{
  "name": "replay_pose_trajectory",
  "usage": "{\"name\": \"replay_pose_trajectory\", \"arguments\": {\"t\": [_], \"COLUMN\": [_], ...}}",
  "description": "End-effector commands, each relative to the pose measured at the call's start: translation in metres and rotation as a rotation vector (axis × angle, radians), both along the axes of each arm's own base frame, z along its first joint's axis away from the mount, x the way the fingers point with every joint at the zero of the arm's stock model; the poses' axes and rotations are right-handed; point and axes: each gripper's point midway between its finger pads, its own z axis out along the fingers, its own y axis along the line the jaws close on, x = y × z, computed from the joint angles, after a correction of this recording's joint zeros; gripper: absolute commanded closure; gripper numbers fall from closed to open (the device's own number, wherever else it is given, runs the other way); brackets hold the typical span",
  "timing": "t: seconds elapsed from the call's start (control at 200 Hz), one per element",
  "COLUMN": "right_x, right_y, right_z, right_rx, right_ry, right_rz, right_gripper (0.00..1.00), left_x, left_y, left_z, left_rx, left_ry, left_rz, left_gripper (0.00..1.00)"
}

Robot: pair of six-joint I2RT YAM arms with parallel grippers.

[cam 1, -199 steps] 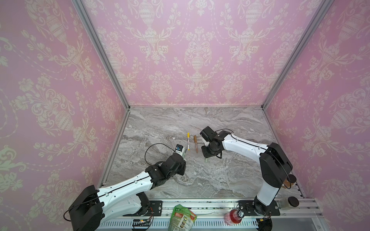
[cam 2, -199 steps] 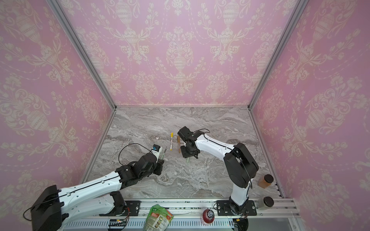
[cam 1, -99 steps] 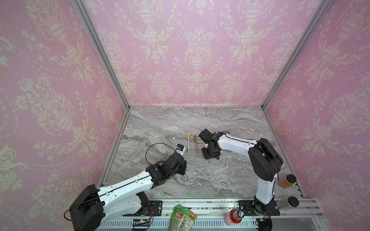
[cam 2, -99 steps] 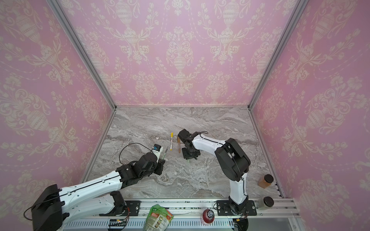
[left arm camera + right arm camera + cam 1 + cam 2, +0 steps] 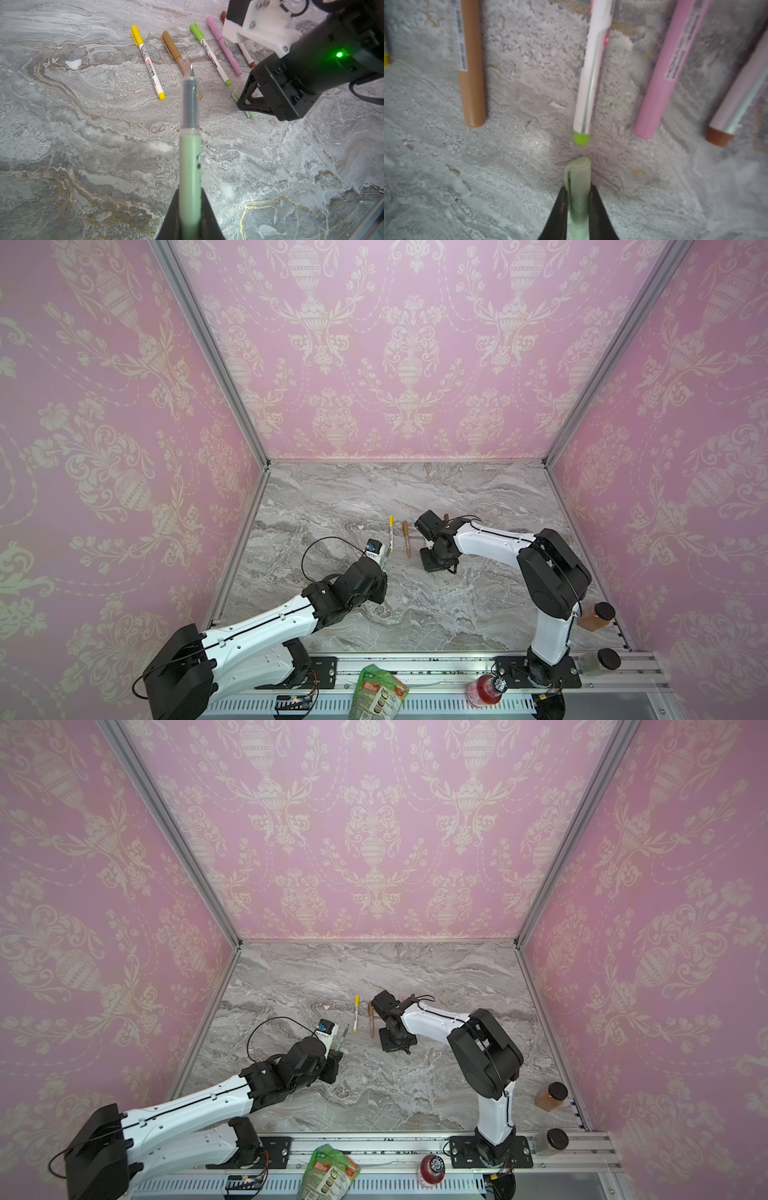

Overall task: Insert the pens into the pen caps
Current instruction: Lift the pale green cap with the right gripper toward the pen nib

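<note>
My left gripper (image 5: 190,193) is shut on a pale green pen (image 5: 190,162), uncapped, its dark tip pointing away over the table. In a top view that pen (image 5: 343,1038) sticks out ahead of the left wrist. My right gripper (image 5: 578,188) is down at the table, shut on a pale green pen cap (image 5: 578,172); the left wrist view shows the same cap (image 5: 235,93) under its fingers. Capped pens lie in a row: yellow (image 5: 148,62), tan (image 5: 172,48), lime green (image 5: 209,54), pink (image 5: 223,44) and brown (image 5: 247,55).
The yellow pen (image 5: 390,535) and tan pen (image 5: 406,539) lie between the two grippers. Two jars (image 5: 596,616) stand at the front right corner. A red bottle (image 5: 484,691) and a green pouch (image 5: 376,695) rest on the front rail. Pink walls enclose three sides.
The right gripper has come down to the table and closed on the pale green cap. The left arm has held still with its pen.
</note>
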Motion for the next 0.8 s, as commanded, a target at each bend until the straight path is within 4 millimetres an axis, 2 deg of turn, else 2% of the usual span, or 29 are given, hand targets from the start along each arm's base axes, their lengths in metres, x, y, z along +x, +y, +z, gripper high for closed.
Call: {"name": "replay_pose_trajectory", "arguments": {"t": [0.0, 0.2, 0.575, 0.665, 0.685, 0.796], "right_x": [-0.04, -0.037, -0.024, -0.022, -0.014, -0.004], "right_y": [-0.014, -0.009, 0.001, 0.0, 0.007, 0.013], "right_z": [-0.032, -0.016, 0.032, 0.041, 0.054, 0.074], "right_rx": [-0.064, -0.029, 0.05, 0.056, 0.079, 0.118], "right_ry": [0.134, 0.098, -0.004, -0.024, -0.054, -0.098], "right_rz": [0.008, 0.008, 0.004, -0.004, -0.003, -0.016], "right_gripper": [0.89, 0.9, 0.94, 0.96, 0.97, 0.99], "left_x": [0.007, 0.008, 0.006, 0.003, 0.001, -0.007], "left_y": [0.0, 0.0, -0.003, -0.01, -0.012, -0.028], "left_z": [0.02, 0.02, 0.016, 0.012, 0.011, 0.006], "left_rx": [-0.008, -0.005, -0.006, -0.016, -0.023, -0.076], "left_ry": [-0.048, -0.045, -0.028, -0.01, -0.004, 0.029], "left_rz": [0.004, 0.003, -0.01, -0.043, -0.057, -0.128], "left_gripper": [1.0, 1.0, 1.0, 1.0, 1.0, 1.0]}}
